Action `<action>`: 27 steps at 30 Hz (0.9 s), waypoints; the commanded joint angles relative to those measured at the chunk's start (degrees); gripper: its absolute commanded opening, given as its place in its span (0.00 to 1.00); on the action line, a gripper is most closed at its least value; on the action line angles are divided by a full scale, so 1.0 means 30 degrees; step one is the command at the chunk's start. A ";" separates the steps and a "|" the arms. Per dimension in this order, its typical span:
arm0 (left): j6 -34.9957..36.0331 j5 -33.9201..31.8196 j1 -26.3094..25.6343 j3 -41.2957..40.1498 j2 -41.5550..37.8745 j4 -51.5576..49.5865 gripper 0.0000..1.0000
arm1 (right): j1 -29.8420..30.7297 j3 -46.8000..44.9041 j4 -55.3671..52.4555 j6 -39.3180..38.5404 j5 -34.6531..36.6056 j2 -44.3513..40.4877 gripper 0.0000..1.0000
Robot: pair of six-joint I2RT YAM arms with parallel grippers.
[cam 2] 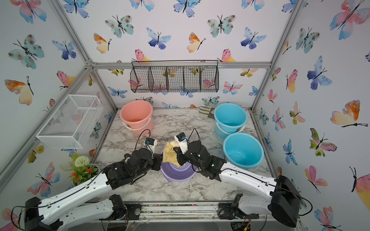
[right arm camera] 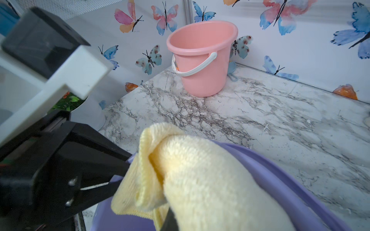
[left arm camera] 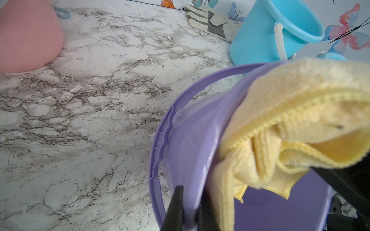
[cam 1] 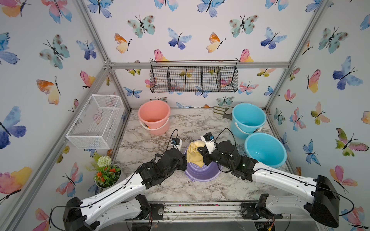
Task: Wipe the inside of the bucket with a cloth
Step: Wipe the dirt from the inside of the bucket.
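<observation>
Sticker on pink bucket: unreadable | left claw: pinching rim of purple bucket | right claw: pinching cloth

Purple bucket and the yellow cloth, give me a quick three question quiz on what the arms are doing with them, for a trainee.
1. True or false: the left claw is open and touches nothing.
2. The right claw is shut on: A the cloth, B a sponge, C a brush.
3. Name the one wearable item in a top view.
Key: 1 false, it is shut on the purple bucket at its wall. 2 A. 3 a work glove.
</observation>
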 commanded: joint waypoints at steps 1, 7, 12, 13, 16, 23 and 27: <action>0.0024 0.0696 0.0068 0.0329 0.0143 -0.0082 0.00 | 0.0053 0.0008 0.0694 -0.0679 0.0465 0.1046 0.02; -0.0020 0.0910 0.0097 0.0335 0.0055 -0.0091 0.00 | 0.0083 -0.0142 0.1557 -0.1618 0.0560 0.3555 0.02; -0.0065 0.0903 0.0111 0.0359 -0.0025 -0.0073 0.00 | 0.0112 -0.0418 0.2255 -0.2205 0.0135 0.5566 0.02; -0.0064 0.0916 0.0111 0.0366 -0.0018 -0.0118 0.00 | 0.0112 -0.0639 0.2482 -0.2345 0.0043 0.5844 0.02; -0.0064 0.0945 0.0127 0.0340 -0.0011 -0.0093 0.00 | 0.0112 -0.1146 0.2881 -0.2948 -0.0569 0.6687 0.02; 0.0024 0.1044 0.0157 0.0309 0.0003 -0.0034 0.00 | 0.0112 -0.0358 0.1701 -0.3363 -0.2084 0.9321 0.02; 0.0035 0.1251 0.0156 0.0307 0.0015 0.0075 0.00 | 0.0112 0.1662 -0.0683 -0.3034 -0.2225 1.1235 0.02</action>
